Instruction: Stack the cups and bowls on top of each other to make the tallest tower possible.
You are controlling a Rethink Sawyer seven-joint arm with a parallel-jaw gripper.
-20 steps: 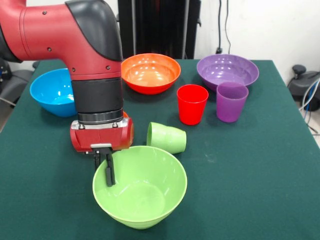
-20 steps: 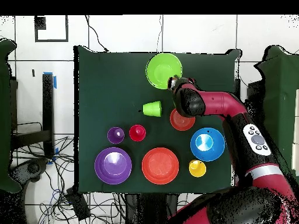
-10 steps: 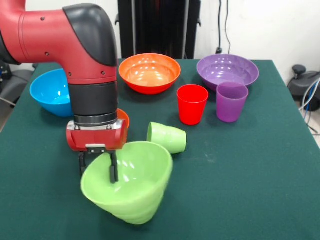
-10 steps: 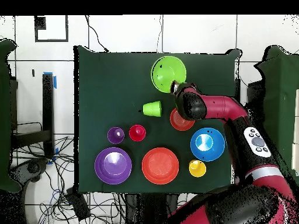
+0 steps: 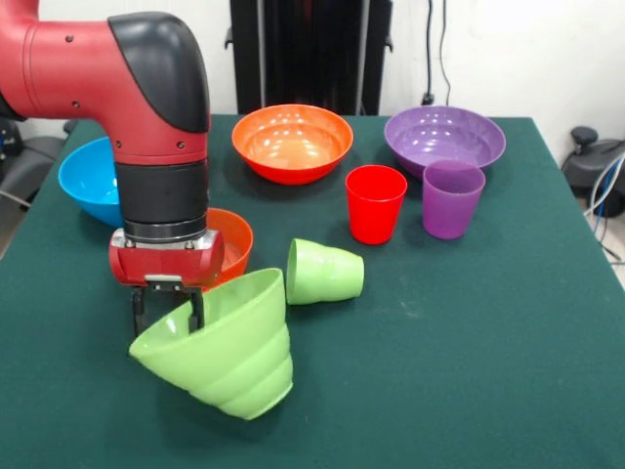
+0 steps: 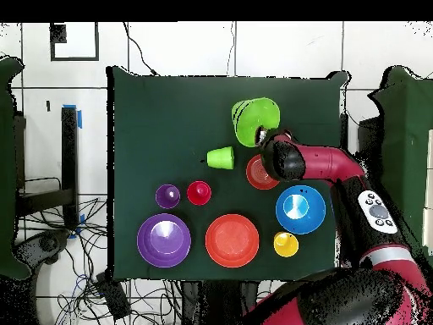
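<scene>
tilted big bowl [image 5: 227, 357] at open gripper [image 5: 168, 311], tipped cup [image 5: 324, 273] just right, small orange bowl [image 5: 230, 240] behind, two upright cups [image 5: 376, 203] further back

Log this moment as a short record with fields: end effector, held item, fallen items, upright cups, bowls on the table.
end effector: open at the rim of the large light-green bowl
held item: none; large light-green bowl tipped steeply on its side
fallen items: light-green cup lying on its side beside the large bowl
upright cups: red cup, purple cup, yellow cup
bowls on the table: blue bowl, large orange bowl, large purple bowl, small orange-red bowl partly behind the arm
</scene>
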